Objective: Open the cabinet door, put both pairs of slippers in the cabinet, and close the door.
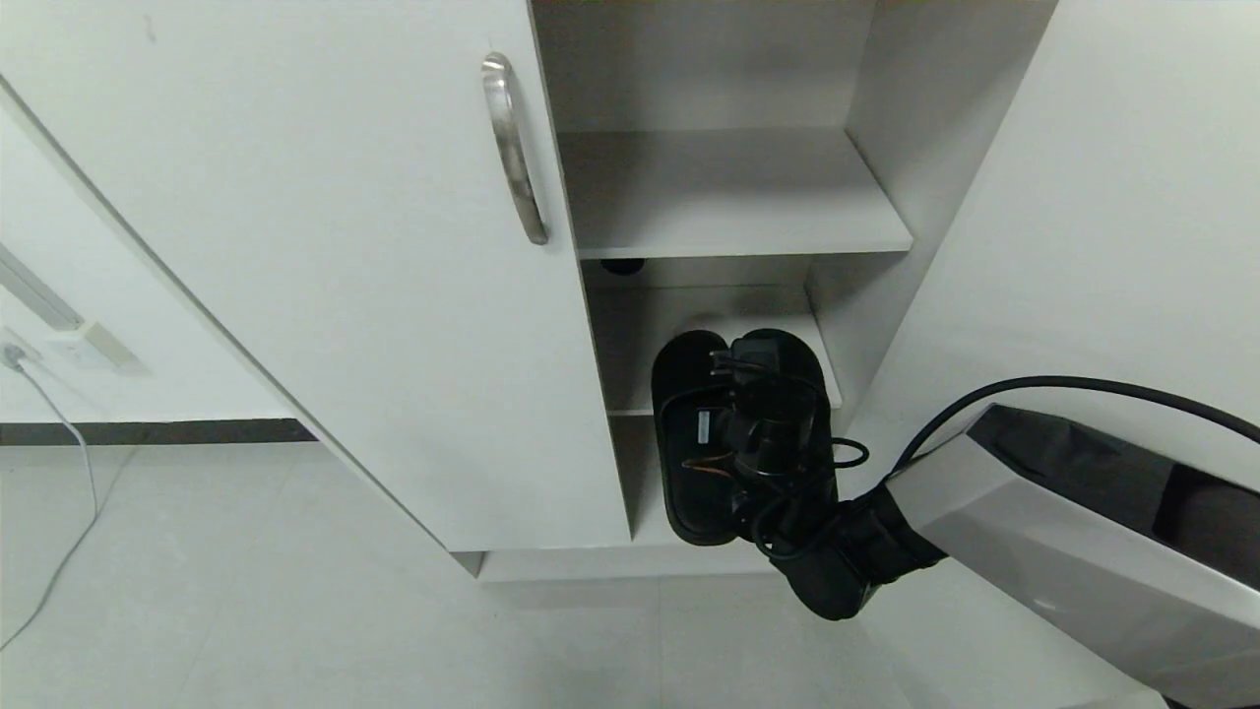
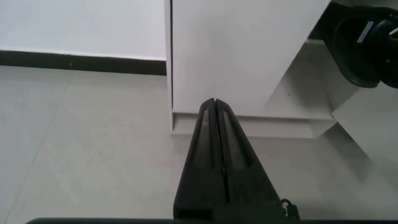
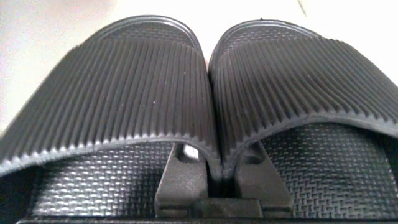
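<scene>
— How far along?
— The door (image 1: 1083,246) is open. The right tool (image 1: 763,433) pinches one pair of black slippers (image 1: 689,433) at the front edge of the lower shelf (image 1: 679,325), not yet let go.
— The left tool (image 2: 214,109)?
— Pressed together, empty, low over the floor (image 2: 74,137). Likely left: the second pair, then closing.

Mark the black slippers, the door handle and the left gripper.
black slippers (image 1: 684,492): head view, footbed of the left slipper.
door handle (image 1: 512,148): head view, middle of the metal bar.
left gripper (image 2: 214,107): left wrist view, seam between the shut fingertips.
</scene>
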Robot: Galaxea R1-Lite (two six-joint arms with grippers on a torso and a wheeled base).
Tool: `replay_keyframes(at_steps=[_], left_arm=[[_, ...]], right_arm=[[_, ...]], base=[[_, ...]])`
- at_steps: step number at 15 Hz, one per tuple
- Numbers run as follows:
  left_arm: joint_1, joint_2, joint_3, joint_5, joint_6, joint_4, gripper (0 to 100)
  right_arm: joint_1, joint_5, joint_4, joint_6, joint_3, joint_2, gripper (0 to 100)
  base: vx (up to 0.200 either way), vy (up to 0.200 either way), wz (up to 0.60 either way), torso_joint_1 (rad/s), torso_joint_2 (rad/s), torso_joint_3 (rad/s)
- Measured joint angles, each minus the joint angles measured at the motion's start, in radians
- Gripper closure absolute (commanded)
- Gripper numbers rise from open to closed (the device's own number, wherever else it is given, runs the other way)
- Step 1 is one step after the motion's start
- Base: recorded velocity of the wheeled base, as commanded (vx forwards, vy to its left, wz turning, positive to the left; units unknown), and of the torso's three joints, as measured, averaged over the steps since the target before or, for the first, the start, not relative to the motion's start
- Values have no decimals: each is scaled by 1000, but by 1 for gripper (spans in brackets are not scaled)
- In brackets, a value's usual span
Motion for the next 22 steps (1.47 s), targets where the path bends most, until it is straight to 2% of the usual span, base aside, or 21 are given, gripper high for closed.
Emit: replay_keyframes(at_steps=[3,6,17,20,22], left_arm=[[0,0,0,3,-4,2,100],[0,0,0,3,-4,0,100],[0,0,0,3,-9,0,100],[-1,0,0,3,-9,0,100],[0,0,0,3,-9,0,100]], right_arm=[[2,6,13,-2,3,5,100],[-7,10,59,-8,-46,24,100],[-72,18,393,-6,-506,150,100],[-89,19,439,-6,-626,193,100],[-97,22,447,-6,-649,210,100]], base=[[0,0,0,0,0,0],[0,0,0,0,0,0],[0,0,0,0,0,0],[0,0,0,0,0,0],[0,0,0,0,0,0]])
